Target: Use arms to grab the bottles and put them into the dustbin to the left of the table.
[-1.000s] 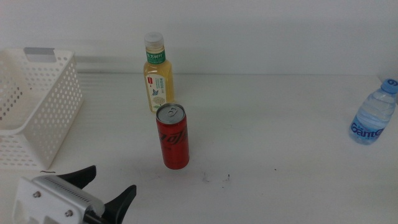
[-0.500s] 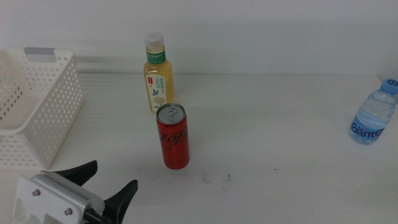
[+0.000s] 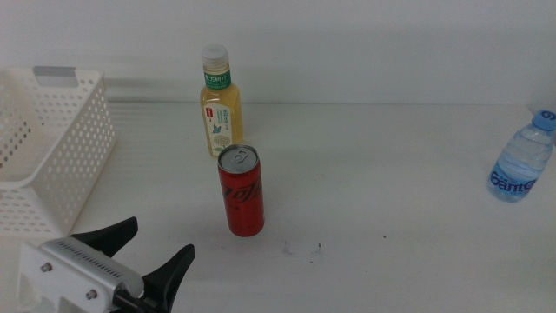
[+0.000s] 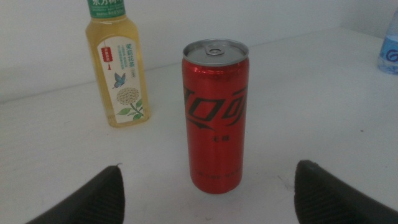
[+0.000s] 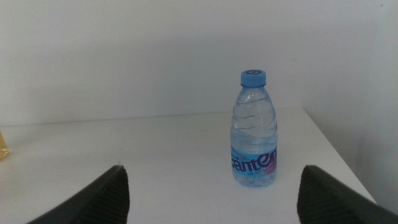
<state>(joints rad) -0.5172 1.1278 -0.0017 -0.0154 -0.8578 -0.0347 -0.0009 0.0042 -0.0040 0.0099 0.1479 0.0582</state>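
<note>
Facing red can (image 4: 215, 118), left fingers (image 4: 323, 196) spread

Lab-style test bench: bare white table (image 3: 408, 174), blank white wall (image 3: 365, 43), staged props only.

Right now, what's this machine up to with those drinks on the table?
The left gripper, jaws open, sits at the table's near edge, facing the upright red can; nothing is held yet. Behind the can stands the yellow-drink bottle. The white dustbin waits at the left. The right gripper, jaws open, faces the small water bottle near the table's right edge, without touching it.
</note>
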